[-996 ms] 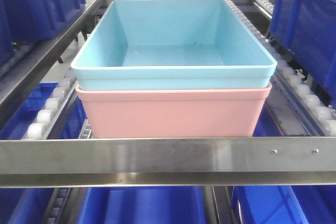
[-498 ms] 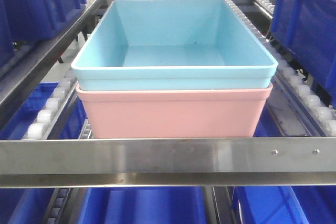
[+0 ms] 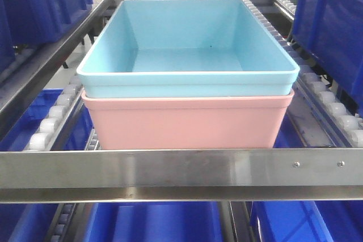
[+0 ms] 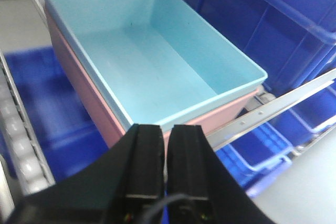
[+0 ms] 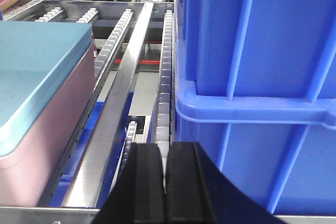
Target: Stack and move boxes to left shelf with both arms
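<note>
The left claw (image 4: 164,145) has its two black fingers drawn almost together, only a thin slit between them, and nothing held. It hangs just off the near corner of the stacked boxes, apart from them. The right claw (image 5: 167,182) is likewise pressed closed and empty, pointing down a roller rail (image 5: 165,72) between the stack and a dark blue bin (image 5: 257,77) on its right.

The blue box (image 3: 187,32) sits nested in the pink box (image 3: 184,122), rims nearly touching, and the pair rests squarely on the left shelf (image 3: 181,168) just behind its flat steel front bar, between rows of white rollers. Judged from that, the placing looks done.

Both boxes are shallow open tubs with rolled rims and smooth, matte walls; the blue one is empty. They should be light and fairly stiff, though thin walls like these may flex if squeezed mid-span. The plastic is likely slick, so the rolled rim near a corner is the sound place to pinch, one claw on each short side. How tightly the two are wedged together cannot be told from here.
</note>
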Available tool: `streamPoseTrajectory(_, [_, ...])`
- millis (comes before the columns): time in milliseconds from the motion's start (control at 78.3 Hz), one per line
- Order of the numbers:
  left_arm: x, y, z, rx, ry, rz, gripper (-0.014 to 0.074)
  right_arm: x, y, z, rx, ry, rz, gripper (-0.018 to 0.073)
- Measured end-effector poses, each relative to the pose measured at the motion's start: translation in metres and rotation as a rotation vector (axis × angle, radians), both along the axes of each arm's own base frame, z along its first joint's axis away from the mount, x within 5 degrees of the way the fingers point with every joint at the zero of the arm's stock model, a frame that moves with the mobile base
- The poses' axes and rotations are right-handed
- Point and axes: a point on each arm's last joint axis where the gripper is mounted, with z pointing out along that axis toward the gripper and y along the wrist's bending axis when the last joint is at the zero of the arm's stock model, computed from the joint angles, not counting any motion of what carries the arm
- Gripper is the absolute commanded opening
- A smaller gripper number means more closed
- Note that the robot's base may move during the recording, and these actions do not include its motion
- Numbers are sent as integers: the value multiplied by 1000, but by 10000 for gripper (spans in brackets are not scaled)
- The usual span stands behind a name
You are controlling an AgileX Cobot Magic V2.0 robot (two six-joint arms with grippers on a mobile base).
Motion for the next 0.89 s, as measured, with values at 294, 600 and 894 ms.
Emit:
streamPoseTrajectory(294, [-10,44,-38,-145,-144,376,8,0,0,0,0,0,0,49])
streamPoseTrajectory(600, [-21,64,-100,-158,-170,648,8,0,0,0,0,0,0,49])
streamPoseTrajectory(894, [-21,64,-102,-142,-170,648,8,0,0,0,2,-2,0,49])
